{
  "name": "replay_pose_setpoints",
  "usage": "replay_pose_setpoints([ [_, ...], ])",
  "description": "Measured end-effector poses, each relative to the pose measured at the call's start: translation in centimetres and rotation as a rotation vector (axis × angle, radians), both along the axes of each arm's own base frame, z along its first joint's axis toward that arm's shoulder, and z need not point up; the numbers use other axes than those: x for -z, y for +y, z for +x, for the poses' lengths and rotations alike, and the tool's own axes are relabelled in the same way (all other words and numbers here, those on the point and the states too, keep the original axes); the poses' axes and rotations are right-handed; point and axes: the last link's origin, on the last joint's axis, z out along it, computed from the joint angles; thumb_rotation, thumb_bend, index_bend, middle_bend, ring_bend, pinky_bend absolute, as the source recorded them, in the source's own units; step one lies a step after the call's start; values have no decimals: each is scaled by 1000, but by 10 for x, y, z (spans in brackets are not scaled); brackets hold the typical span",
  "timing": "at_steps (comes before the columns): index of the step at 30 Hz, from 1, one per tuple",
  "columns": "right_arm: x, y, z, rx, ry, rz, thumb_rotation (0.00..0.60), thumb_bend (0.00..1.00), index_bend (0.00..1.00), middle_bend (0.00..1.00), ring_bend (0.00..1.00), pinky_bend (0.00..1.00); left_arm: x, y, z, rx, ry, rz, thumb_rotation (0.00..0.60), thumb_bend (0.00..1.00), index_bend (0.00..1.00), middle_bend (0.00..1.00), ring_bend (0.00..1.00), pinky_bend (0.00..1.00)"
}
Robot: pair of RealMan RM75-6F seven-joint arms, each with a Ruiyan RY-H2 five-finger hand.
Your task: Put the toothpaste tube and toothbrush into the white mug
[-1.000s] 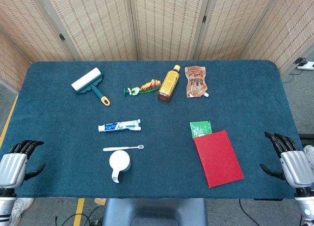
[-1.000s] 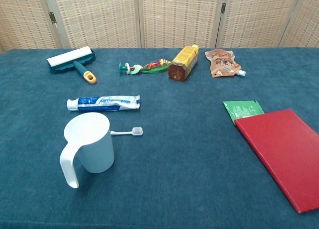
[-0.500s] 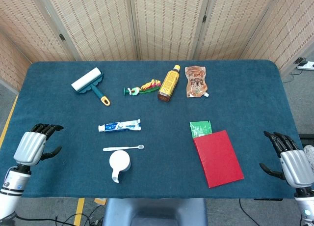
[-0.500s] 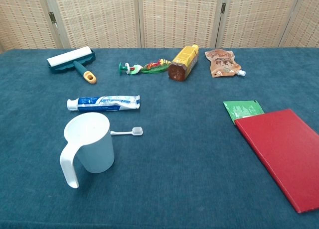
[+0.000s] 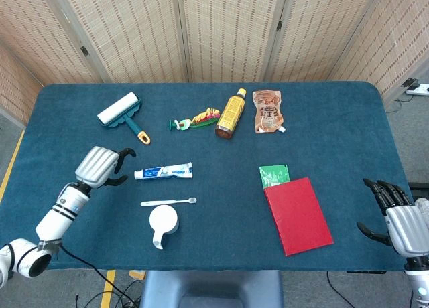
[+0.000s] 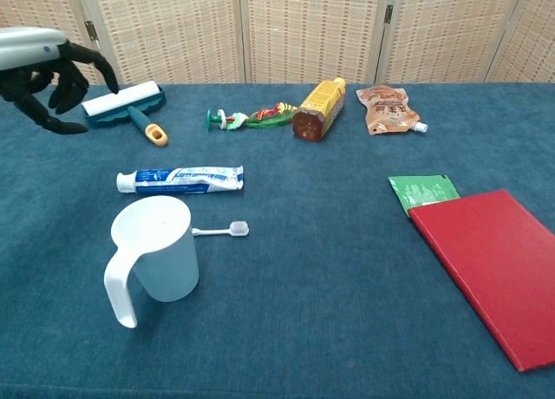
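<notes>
The blue-and-white toothpaste tube (image 5: 163,171) (image 6: 180,179) lies flat on the blue cloth, cap to the left. Just nearer me lies the white toothbrush (image 5: 168,201) (image 6: 221,231), its head pointing right. The white mug (image 5: 163,222) (image 6: 155,252) stands upright in front of the brush, handle towards me. My left hand (image 5: 100,167) (image 6: 45,72) hovers above the table just left of the tube's cap, fingers spread and holding nothing. My right hand (image 5: 401,220) stays off the table's right front corner, fingers apart and empty; the chest view does not show it.
Along the back lie a lint roller (image 5: 123,114), a colourful small toy (image 5: 194,118), an amber bottle on its side (image 5: 230,113) and a brown pouch (image 5: 268,110). A red book (image 5: 297,215) overlaps a green packet (image 5: 273,175) at the right front.
My left hand has swung from the table's left front edge up and inward, ending just left of the toothpaste tube. The right hand has barely moved.
</notes>
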Motion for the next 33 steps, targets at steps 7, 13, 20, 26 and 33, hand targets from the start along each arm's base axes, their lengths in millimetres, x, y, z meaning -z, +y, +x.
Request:
replay_pose_setpoints([
  [7,0,-1,-1,6,2,1,600,90,93,210,147,176,34,24,27,-8,73,-69,600,297,346,889,801,966],
  [13,-2,-2,-2,13,2,-2,600,90,93,210,150,177,64,38,40,-41,147,-122,546,297,319,900,810,971],
  [20,-5,-1,-5,21,4,-7,600,90,93,210,152,176,89,52,43,-132,176,-147,493,297,308,912,816,975],
  [26,-4,-2,-6,24,4,-5,600,90,93,211,154,177,108,59,50,-189,208,-175,385,297,305,914,818,976],
  [33,-5,-2,-9,32,3,-10,600,91,93,211,156,177,129,59,60,-226,246,-223,366,297,321,915,820,978],
])
